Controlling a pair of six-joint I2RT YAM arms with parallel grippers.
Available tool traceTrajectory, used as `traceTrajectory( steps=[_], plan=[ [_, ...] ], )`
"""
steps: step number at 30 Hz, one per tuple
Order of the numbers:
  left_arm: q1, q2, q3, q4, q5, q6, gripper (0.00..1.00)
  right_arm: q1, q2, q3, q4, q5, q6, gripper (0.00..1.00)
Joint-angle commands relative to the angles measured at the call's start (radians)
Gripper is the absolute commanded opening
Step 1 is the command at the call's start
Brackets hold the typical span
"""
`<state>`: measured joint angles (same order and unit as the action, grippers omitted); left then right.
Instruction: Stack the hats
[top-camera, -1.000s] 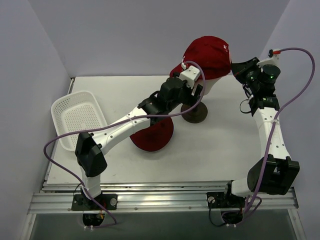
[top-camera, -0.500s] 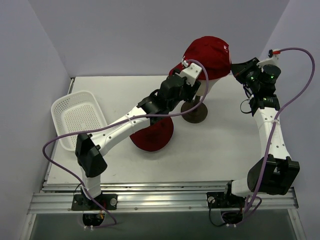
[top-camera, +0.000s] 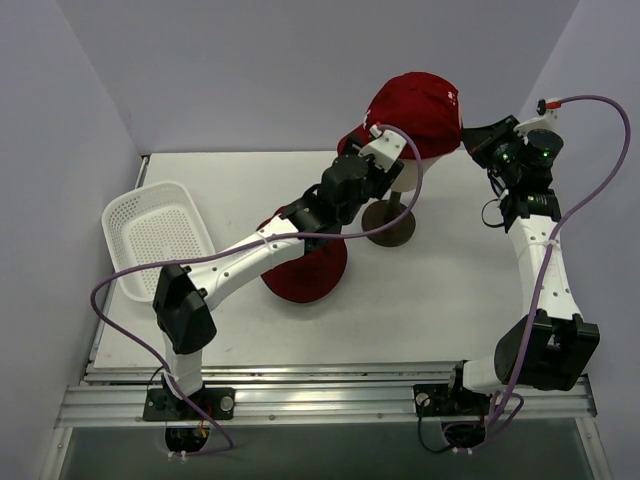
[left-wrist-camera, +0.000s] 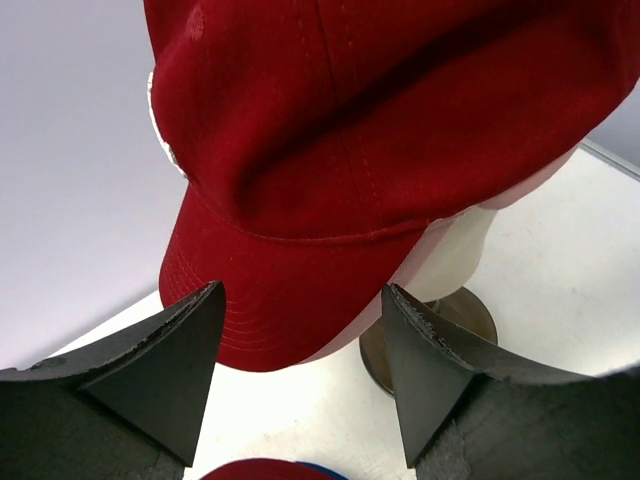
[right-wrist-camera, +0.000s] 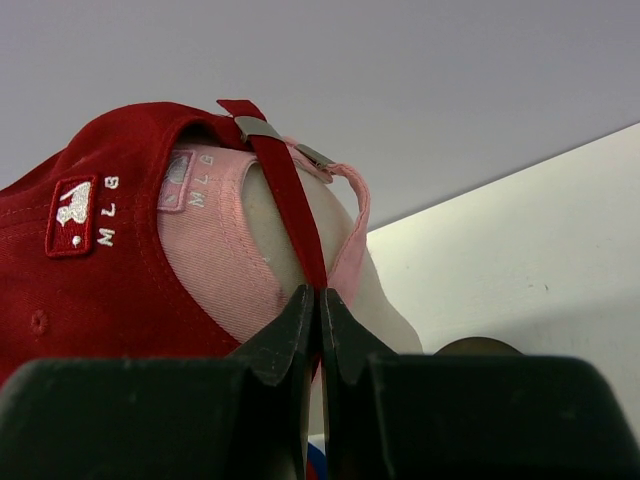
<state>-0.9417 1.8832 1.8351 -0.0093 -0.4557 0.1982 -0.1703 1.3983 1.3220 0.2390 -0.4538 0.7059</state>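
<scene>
Behind the bucket hat (top-camera: 310, 275), cap (top-camera: 420, 108) sits on mannequin (left-wrist-camera: 452, 255).

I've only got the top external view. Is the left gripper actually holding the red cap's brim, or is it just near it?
Observer: Not holding. The left wrist view shows the left gripper open, with its fingers spread wide and the brim of the red cap ahead of them, unclamped.
Operator: And the right gripper?
Observer: The right gripper is shut. The cap's back strap runs down into its tips, so it looks pinched.
Operator: Anything under the red cap?
Observer: Yes, a pink cap sits beneath it on the same mannequin head.
</scene>
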Motion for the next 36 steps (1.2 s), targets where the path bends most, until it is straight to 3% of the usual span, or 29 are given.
traceTrajectory(
  steps=[1, 9, 13, 18, 27, 36],
  plan=[
    [-0.014, 0.02, 0.001, 0.138, -0.041, 0.058, 0.72, 0.003, -0.013, -0.009, -0.084, -0.063, -0.028, 0.0],
    [-0.034, 0.079, -0.005, 0.187, -0.046, 0.115, 0.69, 0.005, -0.012, -0.012, -0.075, -0.072, -0.022, 0.0],
    [-0.045, 0.094, -0.004, 0.206, -0.066, 0.13, 0.61, 0.003, -0.013, -0.018, -0.069, -0.074, -0.023, 0.0],
    [-0.052, 0.097, -0.019, 0.246, -0.083, 0.147, 0.37, 0.003, -0.013, -0.027, -0.066, -0.074, -0.02, 0.0],
    [-0.068, 0.109, -0.027, 0.25, -0.064, 0.158, 0.08, 0.003, -0.022, -0.04, -0.055, -0.074, -0.014, 0.0],
    [-0.095, 0.125, -0.073, 0.312, -0.035, 0.187, 0.02, 0.003, -0.019, -0.049, -0.049, -0.069, -0.006, 0.0]
  ],
)
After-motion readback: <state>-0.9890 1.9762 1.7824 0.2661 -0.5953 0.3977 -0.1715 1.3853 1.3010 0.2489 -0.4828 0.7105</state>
